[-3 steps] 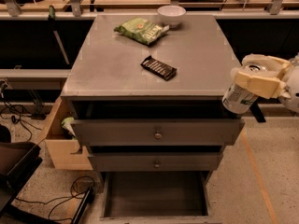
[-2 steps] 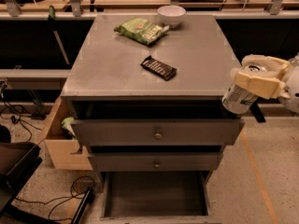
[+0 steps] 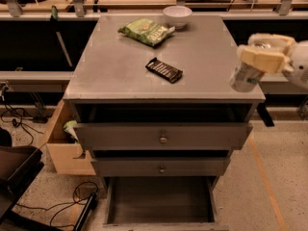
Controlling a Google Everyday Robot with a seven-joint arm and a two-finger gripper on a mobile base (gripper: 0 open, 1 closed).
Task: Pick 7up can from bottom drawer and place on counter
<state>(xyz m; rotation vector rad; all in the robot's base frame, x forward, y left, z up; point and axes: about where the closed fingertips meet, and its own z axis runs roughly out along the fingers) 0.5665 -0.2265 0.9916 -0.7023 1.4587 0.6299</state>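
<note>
My gripper (image 3: 262,52) is at the right of the view, shut on the 7up can (image 3: 244,77), a silvery-white can with green markings. The can hangs tilted just above the counter's front right corner. The counter (image 3: 120,66) is a flat grey cabinet top. The bottom drawer (image 3: 159,198) is pulled out at the bottom of the view, and its dark floor shows nothing on it.
On the counter lie a green snack bag (image 3: 146,31), a white bowl (image 3: 176,16) and a dark chocolate bar (image 3: 164,70). The two upper drawers (image 3: 162,137) stand slightly pulled out. A pale wooden box (image 3: 62,146) sits at the left. Cables lie on the floor.
</note>
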